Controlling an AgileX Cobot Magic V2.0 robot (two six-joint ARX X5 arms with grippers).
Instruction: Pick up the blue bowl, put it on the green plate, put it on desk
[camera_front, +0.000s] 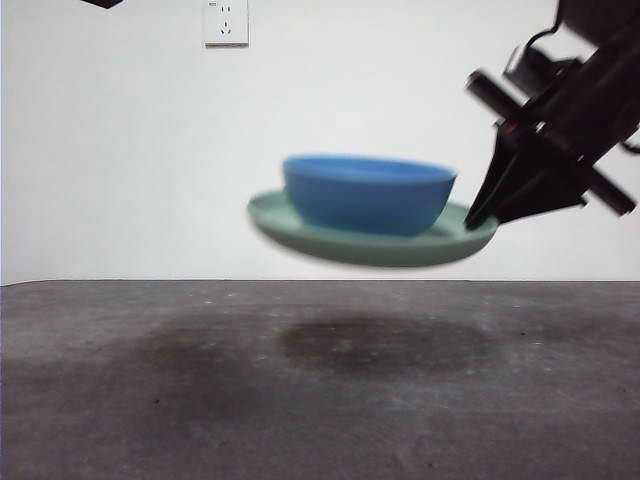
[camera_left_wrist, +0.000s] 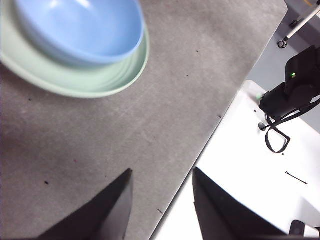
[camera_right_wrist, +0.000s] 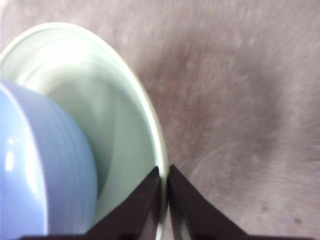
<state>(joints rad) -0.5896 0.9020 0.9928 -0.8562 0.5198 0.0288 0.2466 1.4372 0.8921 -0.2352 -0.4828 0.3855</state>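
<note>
The blue bowl (camera_front: 368, 192) sits in the green plate (camera_front: 300, 232). Both hang in the air well above the desk (camera_front: 320, 400), which carries their shadow. My right gripper (camera_front: 478, 217) comes in from the upper right and is shut on the plate's right rim; the right wrist view shows its jaws (camera_right_wrist: 164, 187) pinching the rim of the plate (camera_right_wrist: 115, 125) with the bowl (camera_right_wrist: 45, 175) inside. My left gripper (camera_left_wrist: 161, 184) is open and empty, high over the desk's edge. The left wrist view shows the plate (camera_left_wrist: 75, 80) and the bowl (camera_left_wrist: 80, 27) from above.
A white wall with a power socket (camera_front: 226, 22) stands behind the desk. The left wrist view shows a white surface (camera_left_wrist: 260, 165) beyond the desk's edge, with a black device and cable (camera_left_wrist: 292, 90) on it.
</note>
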